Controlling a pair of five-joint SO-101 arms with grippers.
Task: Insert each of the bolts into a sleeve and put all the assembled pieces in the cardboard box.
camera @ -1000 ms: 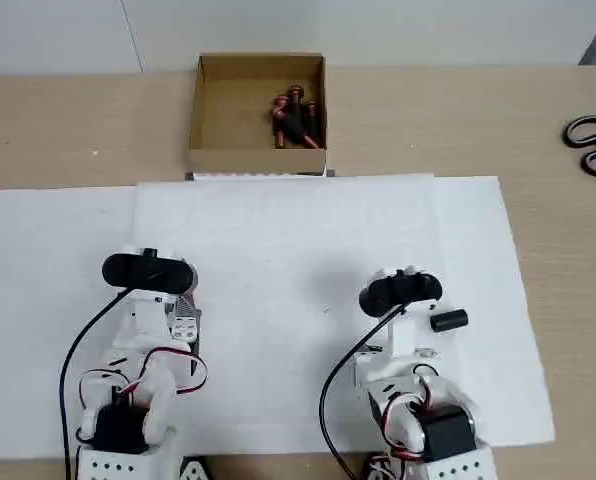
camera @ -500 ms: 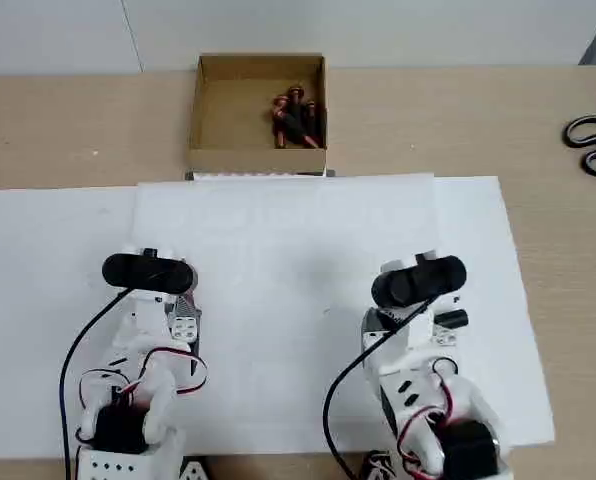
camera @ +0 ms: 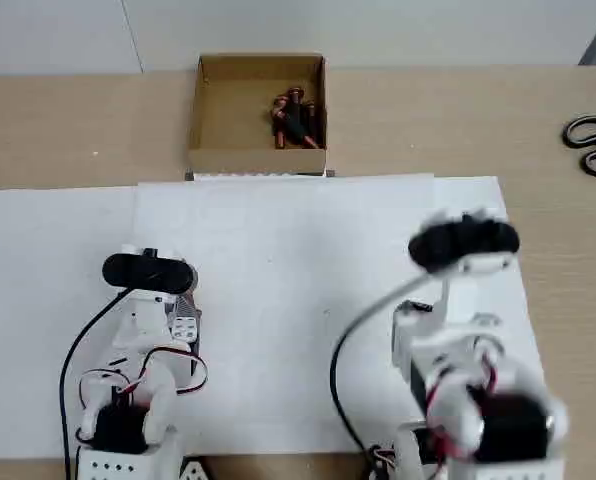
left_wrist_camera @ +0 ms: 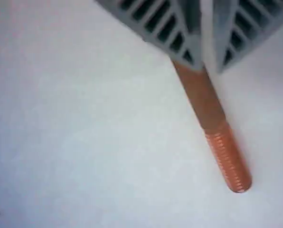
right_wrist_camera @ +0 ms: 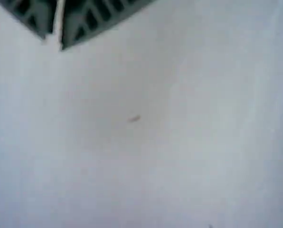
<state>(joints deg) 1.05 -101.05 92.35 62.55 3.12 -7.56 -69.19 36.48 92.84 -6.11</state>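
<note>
Cardboard box sits at the far side of the table in the high view, just beyond the white paper sheet. A cluster of assembled pieces lies inside the box, close to its right wall. My left arm stands on the sheet, well short of the box and a little to its left. My right arm also stands on the sheet, well short of the box and off to its right. Scissors lie on the bare tabletop, far to the right of the box.

From the left wrist view, my left gripper has its jaws nearly shut above a copper-coloured bolt. One end is hidden beneath the left-hand finger, and the threaded tip sticks out on the white sheet.

From the right wrist view, my right gripper has its jaws drawn together with only a thin slit between them. They hold nothing, and plain white sheet lies beneath, marked by one small brownish speck.
</note>
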